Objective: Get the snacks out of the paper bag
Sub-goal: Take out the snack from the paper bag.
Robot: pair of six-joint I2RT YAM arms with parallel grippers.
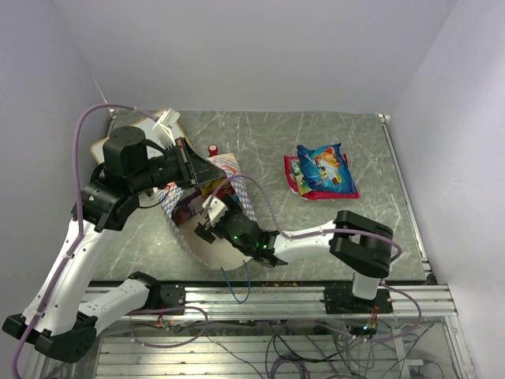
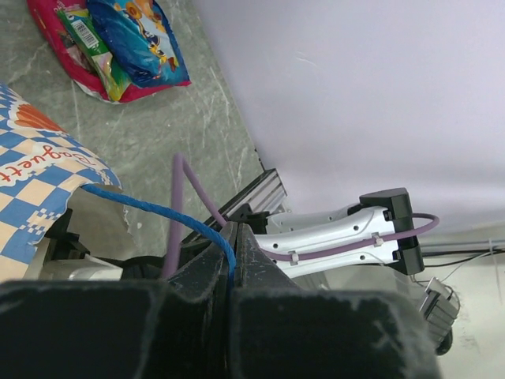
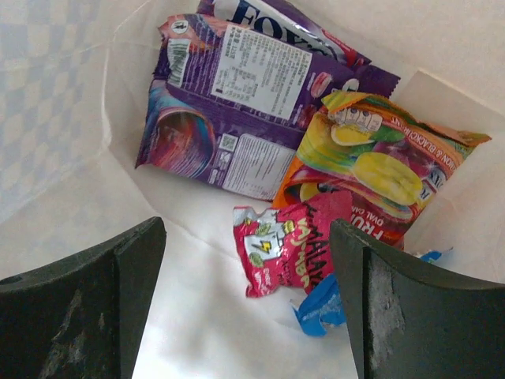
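Note:
The paper bag (image 1: pixel 207 246) lies on its side at table centre-left, mouth toward the arms. My left gripper (image 2: pixel 231 246) is shut on its blue cord handle (image 2: pixel 150 210), holding the mouth up. My right gripper (image 3: pixel 245 304) is open inside the bag, jaws wide either side of a small red packet (image 3: pixel 290 246). Behind it lie a purple packet (image 3: pixel 229 95) and an orange-and-yellow packet (image 3: pixel 371 170), and beside it a blue scrap (image 3: pixel 319 308). A pile of snacks (image 1: pixel 322 172), blue, red and green, lies on the table at the right, also in the left wrist view (image 2: pixel 118 43).
A small red-capped bottle (image 1: pixel 214 148) stands behind the bag. A white board (image 1: pixel 154 126) lies at the back left corner. The table's metal rail (image 1: pixel 276 296) runs along the near edge. Purple cables trail over both arms.

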